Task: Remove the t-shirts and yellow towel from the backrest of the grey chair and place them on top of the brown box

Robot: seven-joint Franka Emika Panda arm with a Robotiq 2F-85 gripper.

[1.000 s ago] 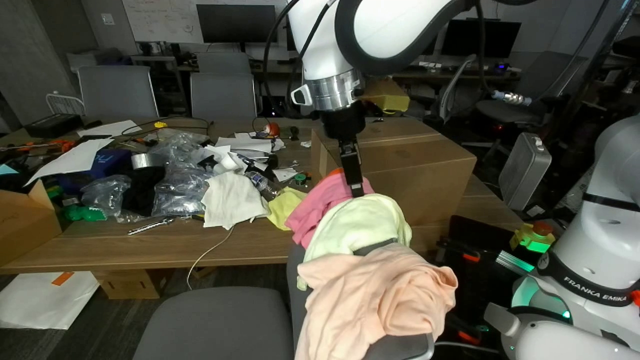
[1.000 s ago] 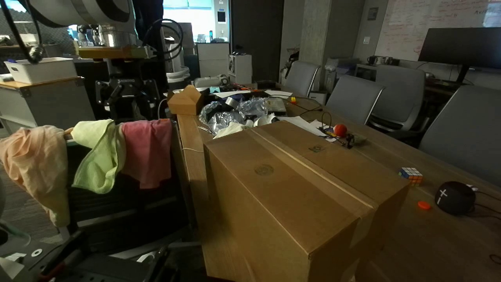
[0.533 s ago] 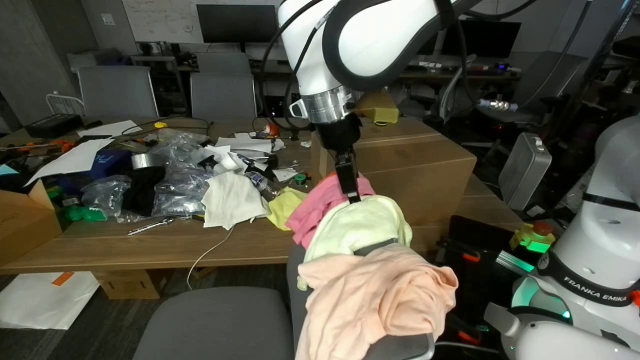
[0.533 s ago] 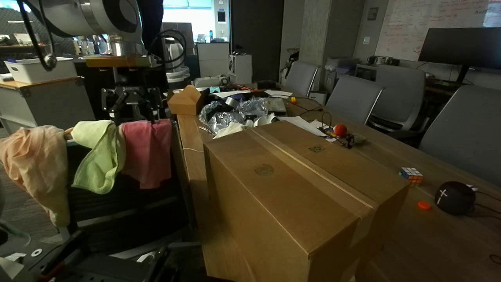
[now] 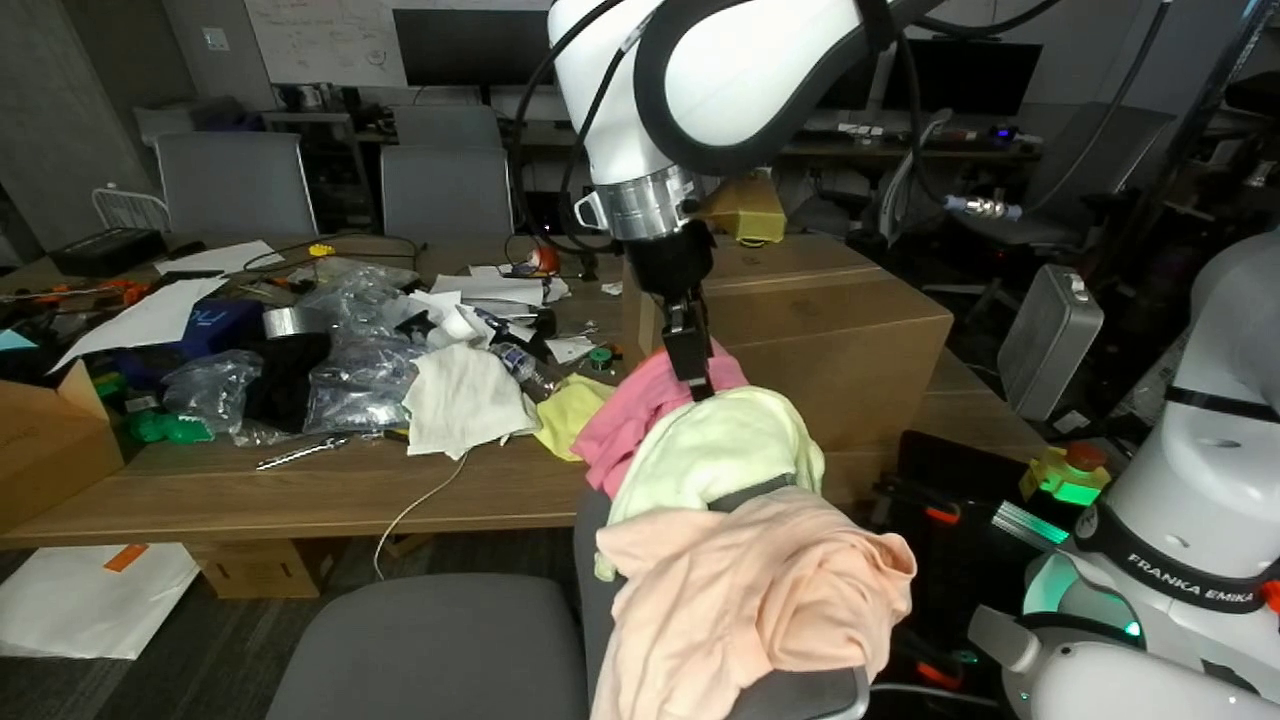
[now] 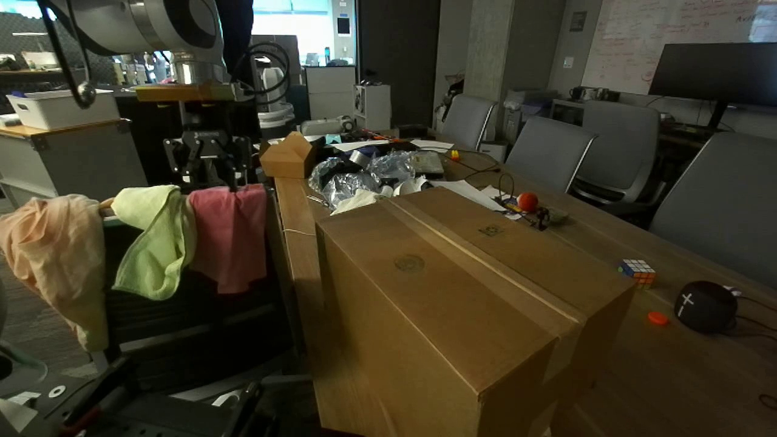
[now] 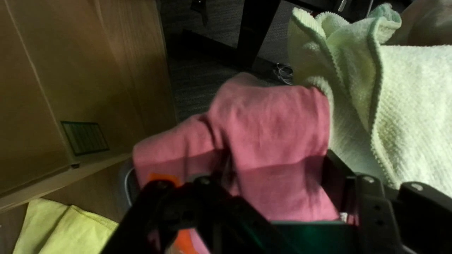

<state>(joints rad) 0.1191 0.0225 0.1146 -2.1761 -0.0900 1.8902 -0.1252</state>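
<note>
Beside your pincer (image 5: pixel 702 391) runs a wooden bench (image 5: pixel 300 497), with dark floor (image 5: pixel 222 640) beneath. Well beyond the pincer you have pale grey chairs (image 5: pixel 237 183), a dark monitor (image 5: pixel 474 47) and a whiteboard (image 5: pixel 320 45) on the wall (image 5: pixel 220 75); in an exterior view, a bright window (image 6: pixel 289 39) and a grey pillar (image 6: pixel 491 54) stand far behind it.

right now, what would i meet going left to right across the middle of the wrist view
From the left: brown cardboard box, brown wooden table, hot pink cloth t-shirt, pale yellow-green cloth towel.
</note>
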